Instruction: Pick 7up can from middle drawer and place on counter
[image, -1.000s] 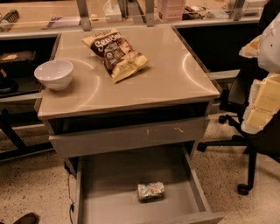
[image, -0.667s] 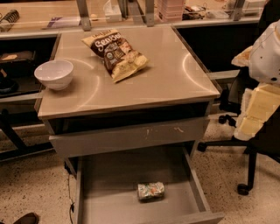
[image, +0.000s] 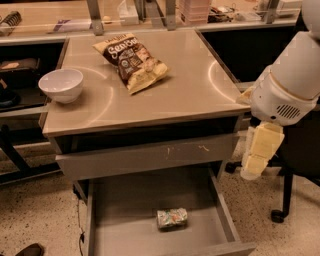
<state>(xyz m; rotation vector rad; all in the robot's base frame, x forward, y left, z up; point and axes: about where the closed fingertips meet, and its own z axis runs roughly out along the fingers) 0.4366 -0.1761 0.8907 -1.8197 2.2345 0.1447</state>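
Camera view: the white arm has come further into the picture from the right edge and now sits lower. Its cream-coloured end effector (image: 251, 170) hangs just off the front right corner of the table (image: 200, 85), level with the scratched grey drawer front (image: 145, 155). Whether the end effector is apart or together I cannot tell. It is clear of everything and holds nothing.

The 7up can (image: 172, 218) has not moved. It lies on its side on the flat floor of the middle drawer (image: 125, 225), which is pulled out, near the drawer's front wall and well apart from the end effector, down and to the left of it.

On the table, the chip bag (image: 132, 60) and the white bowl (image: 61, 85) lie where they were.
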